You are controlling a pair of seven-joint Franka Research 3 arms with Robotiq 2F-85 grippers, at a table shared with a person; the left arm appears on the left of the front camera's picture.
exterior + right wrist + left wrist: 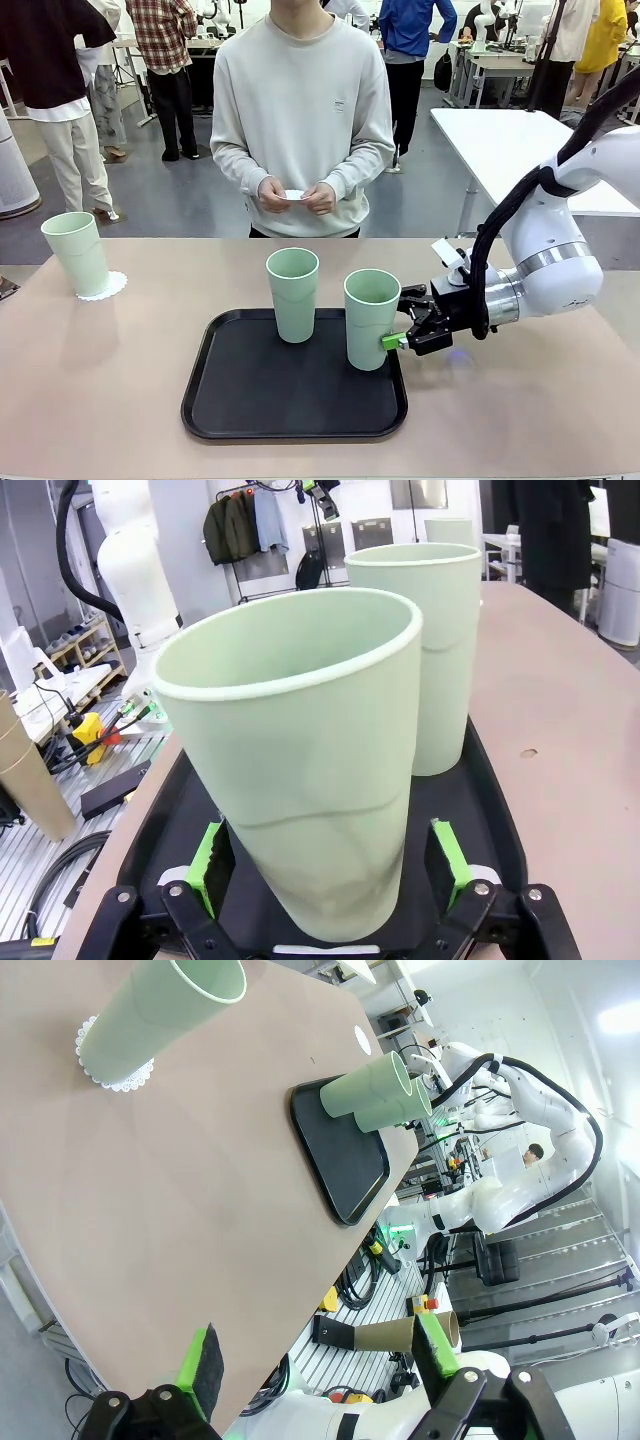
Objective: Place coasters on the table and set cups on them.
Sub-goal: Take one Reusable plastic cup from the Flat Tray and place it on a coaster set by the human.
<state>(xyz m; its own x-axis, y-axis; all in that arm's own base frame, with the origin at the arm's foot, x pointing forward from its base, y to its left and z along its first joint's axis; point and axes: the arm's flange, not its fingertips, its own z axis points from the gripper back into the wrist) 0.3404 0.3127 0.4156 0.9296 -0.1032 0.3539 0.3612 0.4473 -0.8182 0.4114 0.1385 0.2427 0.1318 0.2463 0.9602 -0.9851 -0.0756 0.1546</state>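
Note:
Two pale green cups stand on the black tray [250,400]. My right gripper [395,331] is open, its fingers on either side of the lower part of the right cup [371,318], which rises close between the green pads [445,860] in the right wrist view. The other tray cup [292,294] stands just behind and to the left. A third cup [76,253] rests on a white lacy coaster [105,288] at the table's [500,420] far left. The person holds another coaster [293,195] in both hands. My left gripper [320,1355] hangs open beyond the table's edge, holding nothing.
The person stands at the far side, hands held above the table edge. A white table [520,140] is at the back right. Bare tabletop lies left and right of the tray. My right arm [550,270] reaches in from the right.

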